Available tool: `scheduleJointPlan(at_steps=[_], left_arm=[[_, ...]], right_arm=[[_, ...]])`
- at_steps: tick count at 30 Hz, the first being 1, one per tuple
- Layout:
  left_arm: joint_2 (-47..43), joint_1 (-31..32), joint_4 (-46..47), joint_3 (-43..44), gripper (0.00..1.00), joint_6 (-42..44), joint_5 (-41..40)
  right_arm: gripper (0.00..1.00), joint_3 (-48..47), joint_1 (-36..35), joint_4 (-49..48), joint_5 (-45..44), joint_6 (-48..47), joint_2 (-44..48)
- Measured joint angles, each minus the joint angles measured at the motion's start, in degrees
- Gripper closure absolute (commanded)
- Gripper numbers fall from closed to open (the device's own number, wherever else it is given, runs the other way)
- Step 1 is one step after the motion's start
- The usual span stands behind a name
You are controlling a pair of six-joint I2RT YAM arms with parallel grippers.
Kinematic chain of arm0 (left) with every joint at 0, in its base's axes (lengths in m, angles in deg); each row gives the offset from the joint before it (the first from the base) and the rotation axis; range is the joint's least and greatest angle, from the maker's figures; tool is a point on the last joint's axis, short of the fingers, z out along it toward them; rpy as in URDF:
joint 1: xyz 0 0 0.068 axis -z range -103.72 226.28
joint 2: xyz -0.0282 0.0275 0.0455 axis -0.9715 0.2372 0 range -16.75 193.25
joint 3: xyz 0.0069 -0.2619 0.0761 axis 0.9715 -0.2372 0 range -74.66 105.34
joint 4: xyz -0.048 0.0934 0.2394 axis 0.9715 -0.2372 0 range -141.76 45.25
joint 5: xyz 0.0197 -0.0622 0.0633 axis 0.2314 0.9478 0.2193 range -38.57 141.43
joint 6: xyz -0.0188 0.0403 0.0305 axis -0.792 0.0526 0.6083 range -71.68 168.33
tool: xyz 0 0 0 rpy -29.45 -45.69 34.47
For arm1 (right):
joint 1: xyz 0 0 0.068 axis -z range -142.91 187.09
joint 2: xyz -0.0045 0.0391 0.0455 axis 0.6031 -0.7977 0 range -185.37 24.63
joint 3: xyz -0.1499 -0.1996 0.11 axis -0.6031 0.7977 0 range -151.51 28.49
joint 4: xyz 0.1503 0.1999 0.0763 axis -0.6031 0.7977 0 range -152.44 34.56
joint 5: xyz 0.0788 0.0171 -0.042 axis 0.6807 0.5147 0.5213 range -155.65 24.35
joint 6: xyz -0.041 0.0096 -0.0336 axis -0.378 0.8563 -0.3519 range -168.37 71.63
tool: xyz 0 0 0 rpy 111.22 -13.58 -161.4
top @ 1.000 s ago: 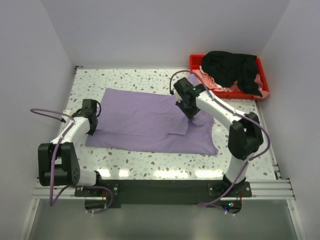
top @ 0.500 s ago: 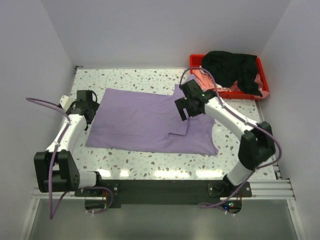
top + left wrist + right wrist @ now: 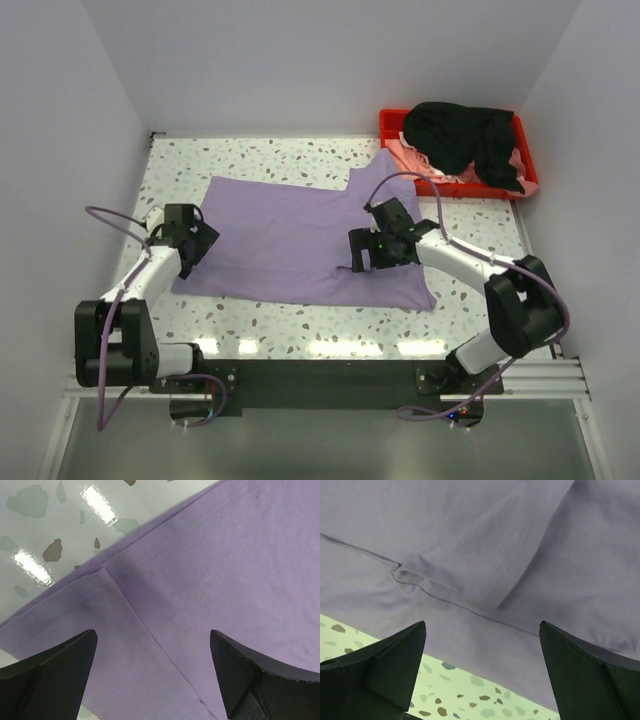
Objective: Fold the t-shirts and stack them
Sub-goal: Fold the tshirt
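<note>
A lavender t-shirt [image 3: 290, 240] lies spread flat on the speckled table [image 3: 250, 160], with its right sleeve folded in over the body. My left gripper [image 3: 203, 240] hovers open over the shirt's left edge; in the left wrist view its jaws [image 3: 152, 632] stand wide above a seam of the purple cloth [image 3: 225, 555]. My right gripper [image 3: 359, 254] is open above the folded sleeve near the shirt's front edge, and its jaws [image 3: 482, 623] hold nothing over the cloth [image 3: 470, 530]. A black t-shirt [image 3: 465, 135] and a pink t-shirt [image 3: 415, 160] lie heaped in the tray.
A red plastic tray [image 3: 527, 182] stands at the back right corner of the table. White walls close in the table on the left, back and right. Bare speckled tabletop [image 3: 460, 690] shows in front of the shirt.
Both grippers have opened wide. The right gripper has moved toward the near edge over the folded sleeve. The left gripper swung out and came back onto the shirt's left edge.
</note>
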Motion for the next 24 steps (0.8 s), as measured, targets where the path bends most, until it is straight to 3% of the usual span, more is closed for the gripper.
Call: scheduleJointPlan(at_steps=[9, 24], left_arm=[[2.69, 0.02, 1.29, -0.13, 0.0, 1.95, -0.76], [2.69, 0.02, 0.04, -0.17, 0.0, 1.95, -2.97]], right_arm=[[0.01, -2.45, 0.0, -5.22, 4.0, 1.73, -9.57], [0.01, -10.25, -0.04, -16.48, 11.5, 8.7, -17.11]])
